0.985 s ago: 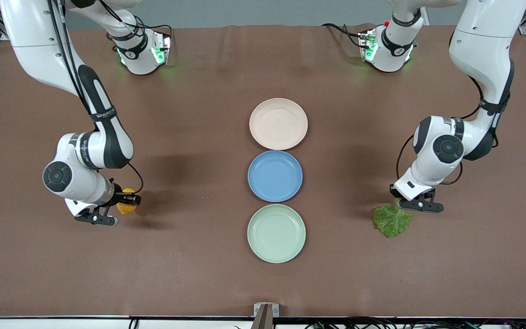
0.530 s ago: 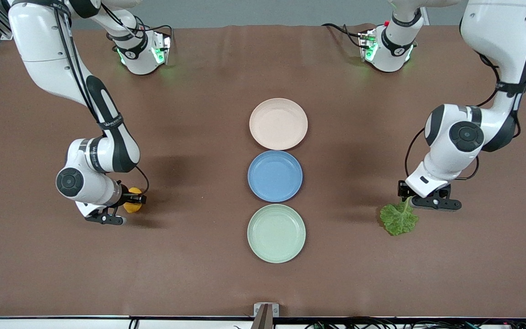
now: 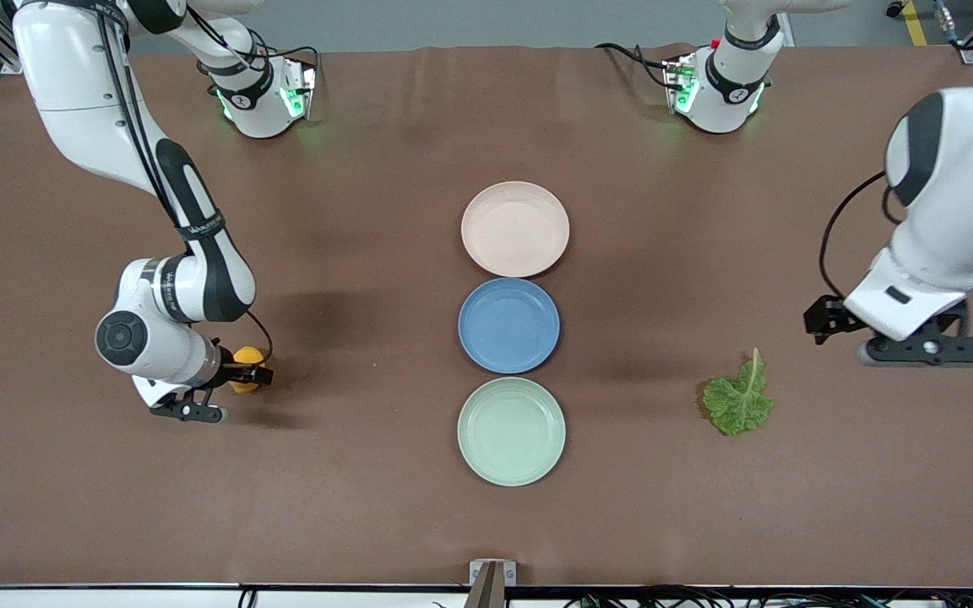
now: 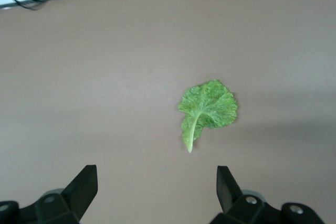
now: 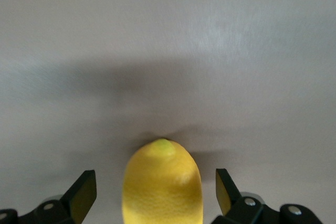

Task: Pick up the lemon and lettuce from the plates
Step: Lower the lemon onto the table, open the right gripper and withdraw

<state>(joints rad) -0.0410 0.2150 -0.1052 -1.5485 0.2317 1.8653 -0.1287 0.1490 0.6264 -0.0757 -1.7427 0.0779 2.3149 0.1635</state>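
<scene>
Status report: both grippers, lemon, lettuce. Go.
Left gripper open, up over bare table by the lettuce, which lies flat. Right gripper open, straddling the lemon on the table. Plates empty, nothing blocking.

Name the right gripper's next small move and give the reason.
Probably lift straight up, clear of the lemon. The right gripper is open, its fingers apart from the fruit on both sides, and the lemon seems to rest on the table off all plates, like the lettuce.
</scene>
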